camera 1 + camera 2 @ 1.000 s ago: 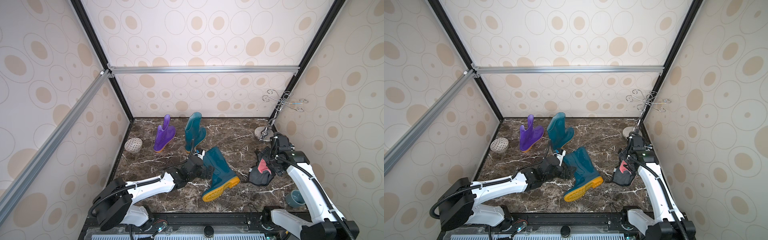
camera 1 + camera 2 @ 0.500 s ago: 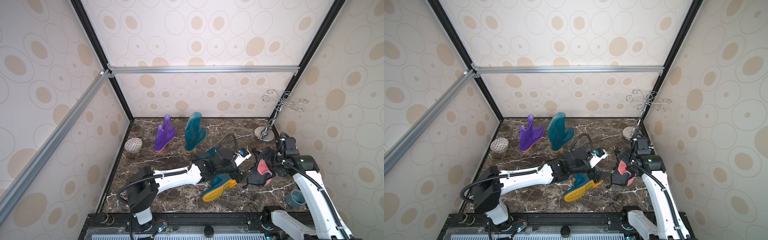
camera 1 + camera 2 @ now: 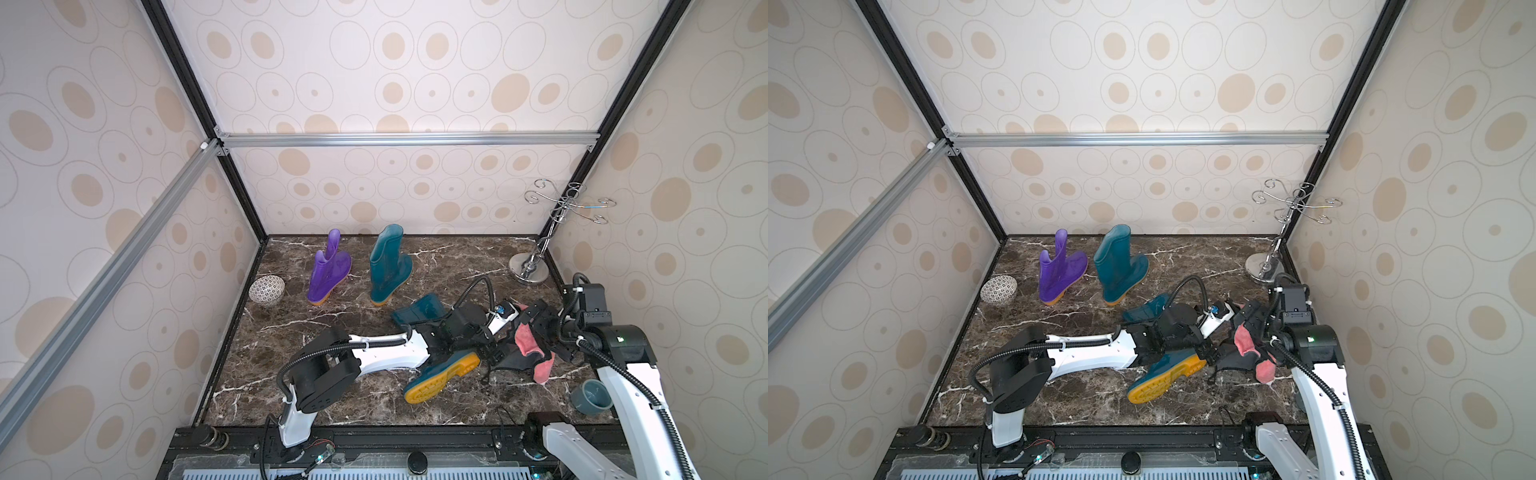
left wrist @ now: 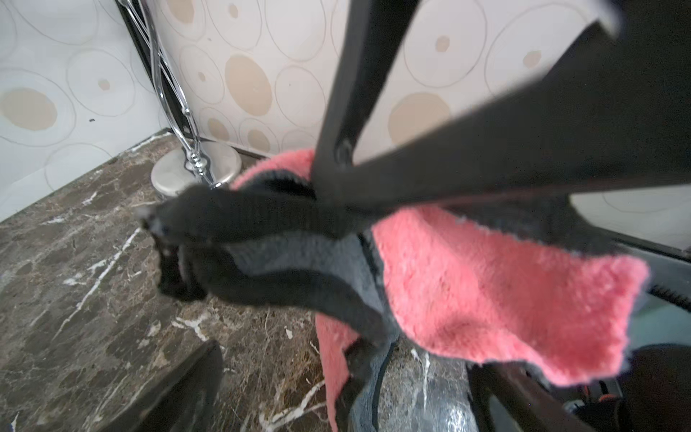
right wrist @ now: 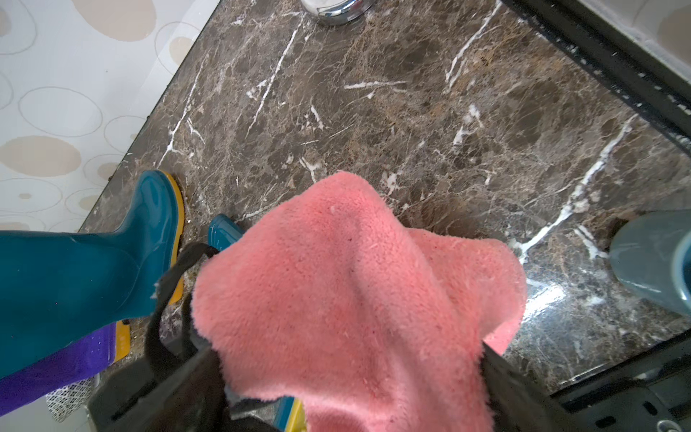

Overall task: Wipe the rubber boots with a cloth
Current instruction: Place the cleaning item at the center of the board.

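A purple boot and a teal boot stand upright at the back. A second teal boot lies on its side mid-floor, yellow sole facing front. My left arm reaches over it. The left gripper is open just beside the pink cloth, whose hanging end dangles between its fingers. The cloth is draped over my right gripper, whose jaws stand wide apart under it.
A patterned bowl sits by the left wall. A chrome hook stand fills the back right corner. A grey-blue cup stands at the front right. Walls close in on three sides of the marble floor.
My left arm has swung rightward from the lying boot's shaft, across the boot, up to the cloth. The right gripper has shifted a little rightward and toward the front with the cloth over it.
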`<state>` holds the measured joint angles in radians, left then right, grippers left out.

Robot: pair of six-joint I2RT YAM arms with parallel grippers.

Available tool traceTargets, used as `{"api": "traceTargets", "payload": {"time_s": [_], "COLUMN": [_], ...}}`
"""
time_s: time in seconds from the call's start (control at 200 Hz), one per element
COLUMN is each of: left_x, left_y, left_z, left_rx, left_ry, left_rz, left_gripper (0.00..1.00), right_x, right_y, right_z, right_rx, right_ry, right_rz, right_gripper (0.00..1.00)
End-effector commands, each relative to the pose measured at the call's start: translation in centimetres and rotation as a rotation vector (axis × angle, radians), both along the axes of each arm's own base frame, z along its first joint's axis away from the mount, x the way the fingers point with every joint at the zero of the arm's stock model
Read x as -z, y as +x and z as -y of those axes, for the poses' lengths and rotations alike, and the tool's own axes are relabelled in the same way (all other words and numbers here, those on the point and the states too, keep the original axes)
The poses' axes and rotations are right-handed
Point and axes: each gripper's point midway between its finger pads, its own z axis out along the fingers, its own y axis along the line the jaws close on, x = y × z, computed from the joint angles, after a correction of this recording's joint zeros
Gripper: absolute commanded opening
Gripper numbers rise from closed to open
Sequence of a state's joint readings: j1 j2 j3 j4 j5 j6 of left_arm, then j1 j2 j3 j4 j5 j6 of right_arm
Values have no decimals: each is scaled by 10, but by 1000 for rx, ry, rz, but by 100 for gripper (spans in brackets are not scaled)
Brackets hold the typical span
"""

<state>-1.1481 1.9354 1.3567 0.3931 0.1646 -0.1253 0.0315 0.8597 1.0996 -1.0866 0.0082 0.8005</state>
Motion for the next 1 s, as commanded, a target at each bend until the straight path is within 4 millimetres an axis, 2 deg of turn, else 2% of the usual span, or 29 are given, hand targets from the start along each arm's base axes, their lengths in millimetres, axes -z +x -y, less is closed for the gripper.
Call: {"api": "traceTargets", "payload": {"time_s": [0.0,0.04,0.09,0.18,0.31,0.36,0.385,0.525,0.63,0.73,0.87,0.925,0.95,0.995], "left_x": [-29,-27,-25,-22,-17,-15,-13,5,34,57,57,61,71,77], "left_y": [8,8,5,2,3,4,4,6,16,24,34,42,45,51], "left_z": [-1,0,4,8,10,12,14,20,22,22,16,16,12,9], "left_rx": [-43,-39,-13,17,21,24,24,29,-13,-47,-92,-108,-123,-138], "left_ry": [-124,-122,-117,-112,-112,-106,-102,-67,20,85,93,113,149,160], "left_rz": [42,46,52,49,40,35,32,-9,-47,-75,-83,-85,-97,-111], "left_gripper": [99,96,88,66,30,12,0,0,0,0,0,0,0,0], "right_x": [-8,-9,-11,-12,-16,-17,-17,-26,-41,-56,-64,-73,-78,-87], "right_y": [-7,-9,-10,-12,-14,-14,-14,-15,-18,-15,-13,-15,-16,-16], "right_z": [-9,-11,-14,-17,-14,-15,-15,-8,5,7,12,17,20,23], "right_rx": [-4,-11,-22,-27,-22,-26,-26,-2,35,35,46,64,75,85], "right_ry": [59,71,87,105,89,91,94,59,-4,-16,-46,-69,-80,-97], "right_rz": [11,16,29,40,50,52,51,54,71,99,98,124,135,157], "right_gripper": [100,100,99,99,99,99,99,100,99,99,99,99,99,99]}}
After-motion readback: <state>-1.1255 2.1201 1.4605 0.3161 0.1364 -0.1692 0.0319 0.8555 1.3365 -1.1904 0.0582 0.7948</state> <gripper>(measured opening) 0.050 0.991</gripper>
